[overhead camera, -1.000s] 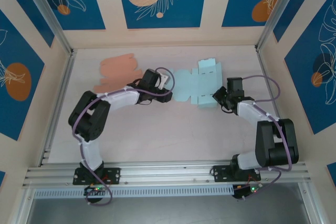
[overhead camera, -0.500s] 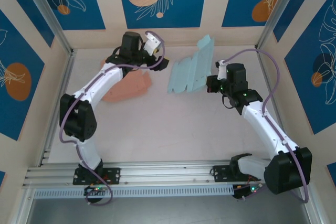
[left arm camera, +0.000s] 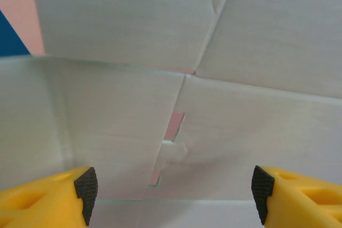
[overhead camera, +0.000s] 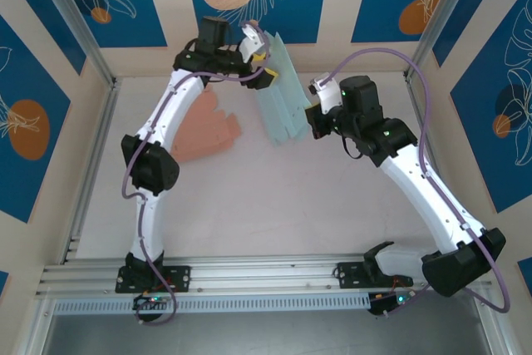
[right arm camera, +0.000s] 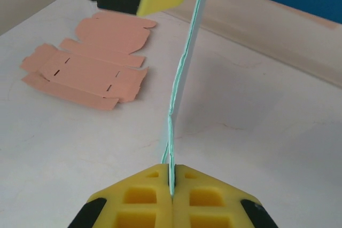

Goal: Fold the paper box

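Observation:
The paper box [overhead camera: 283, 97] is a flat pale-teal sheet, held upright in the air at the back middle. My right gripper [overhead camera: 314, 118] is shut on its lower right edge; in the right wrist view the thin sheet edge [right arm camera: 184, 62] rises straight out of the closed gripper [right arm camera: 172, 177]. My left gripper [overhead camera: 264, 72] stands open at the sheet's upper left. In the left wrist view the sheet's pale face with its slots and creases [left arm camera: 214, 105] lies just ahead of the gripper [left arm camera: 173, 190], its fingers wide apart and not pinching it.
A pink flat box blank [overhead camera: 208, 132] lies on the table at the back left, also in the right wrist view as the pink blank [right arm camera: 91, 70]. The back wall [overhead camera: 249, 56] is close behind the left gripper. Side walls bound the table.
The right gripper has lifted the teal sheet off the table and carried it up and left. The left arm swung from the table to the back wall and its jaws opened wider.

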`<state>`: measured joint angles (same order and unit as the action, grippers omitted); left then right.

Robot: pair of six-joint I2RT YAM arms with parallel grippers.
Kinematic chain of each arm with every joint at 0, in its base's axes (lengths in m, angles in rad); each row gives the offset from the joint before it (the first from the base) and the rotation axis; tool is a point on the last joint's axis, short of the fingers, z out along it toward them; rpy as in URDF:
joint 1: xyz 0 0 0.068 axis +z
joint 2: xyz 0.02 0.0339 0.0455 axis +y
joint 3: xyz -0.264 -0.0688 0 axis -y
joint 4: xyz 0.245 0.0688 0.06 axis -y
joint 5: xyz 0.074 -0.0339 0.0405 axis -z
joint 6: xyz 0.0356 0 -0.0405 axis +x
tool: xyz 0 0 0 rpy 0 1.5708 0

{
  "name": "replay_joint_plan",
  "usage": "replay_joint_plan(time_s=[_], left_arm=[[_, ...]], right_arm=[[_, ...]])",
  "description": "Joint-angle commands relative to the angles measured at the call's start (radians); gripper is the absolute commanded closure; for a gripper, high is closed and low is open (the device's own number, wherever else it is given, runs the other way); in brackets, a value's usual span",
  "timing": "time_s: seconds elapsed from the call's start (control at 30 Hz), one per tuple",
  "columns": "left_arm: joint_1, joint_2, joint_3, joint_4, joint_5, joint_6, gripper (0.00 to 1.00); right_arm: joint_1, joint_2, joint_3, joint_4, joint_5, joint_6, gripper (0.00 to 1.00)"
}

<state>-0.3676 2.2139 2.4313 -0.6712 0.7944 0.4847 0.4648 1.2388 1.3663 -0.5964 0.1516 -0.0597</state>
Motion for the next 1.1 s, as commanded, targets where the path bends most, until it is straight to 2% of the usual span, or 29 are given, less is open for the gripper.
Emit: replay_joint_plan(time_s=[0.0, 0.1, 0.13, 0.17, 0.2, 0.3, 0.37, 0.5, 0.63, 0.67, 0.73, 0.83, 0.93, 1.07], left_arm=[[0.073, -0.002, 0.057, -0.163, 0.159, 0.11, 0.31], [0.124, -0.004, 0.056, -0.204, 0.222, 0.138, 0.33], [0.137, -0.006, 0.056, -0.22, 0.233, 0.155, 0.27], [0.152, -0.012, 0.057, -0.242, 0.246, 0.182, 0.14], [0.167, -0.016, 0.057, -0.266, 0.267, 0.211, 0.11], [0.194, -0.038, 0.056, -0.382, 0.361, 0.341, 0.17], [0.194, -0.046, 0.049, -0.439, 0.376, 0.413, 0.18], [0.194, -0.053, -0.001, -0.34, 0.302, 0.342, 0.21], [0.19, -0.055, -0.004, -0.37, 0.367, 0.351, 0.39], [0.187, -0.056, -0.006, -0.374, 0.368, 0.351, 0.46], [0.176, -0.056, -0.006, -0.39, 0.341, 0.347, 0.68], [0.158, -0.064, -0.024, -0.375, 0.298, 0.294, 0.89], [0.132, -0.097, -0.096, -0.278, 0.238, 0.172, 1.0], [0.065, -0.186, -0.27, -0.072, 0.07, -0.05, 1.0]], right_arm=[[0.005, 0.01, 0.054, -0.066, 0.037, -0.049, 1.0], [0.002, 0.006, 0.076, -0.088, 0.008, -0.055, 1.0], [0.003, 0.005, 0.082, -0.095, -0.003, -0.06, 1.0], [0.003, 0.005, 0.091, -0.109, -0.016, -0.064, 1.0], [0.003, 0.005, 0.099, -0.121, -0.026, -0.068, 1.0], [0.004, 0.01, 0.113, -0.138, -0.04, -0.071, 1.0], [0.006, 0.012, 0.117, -0.141, -0.051, -0.077, 1.0], [0.009, 0.01, 0.122, -0.149, -0.076, -0.085, 1.0], [0.012, 0.011, 0.125, -0.149, -0.071, -0.08, 1.0], [0.012, 0.011, 0.125, -0.148, -0.068, -0.078, 1.0], [0.013, 0.009, 0.13, -0.151, -0.058, -0.066, 1.0], [0.012, 0.004, 0.14, -0.157, -0.04, -0.034, 1.0], [0.014, -0.001, 0.156, -0.184, -0.017, 0.006, 1.0], [0.014, 0.003, 0.182, -0.235, 0.056, 0.062, 1.0]])
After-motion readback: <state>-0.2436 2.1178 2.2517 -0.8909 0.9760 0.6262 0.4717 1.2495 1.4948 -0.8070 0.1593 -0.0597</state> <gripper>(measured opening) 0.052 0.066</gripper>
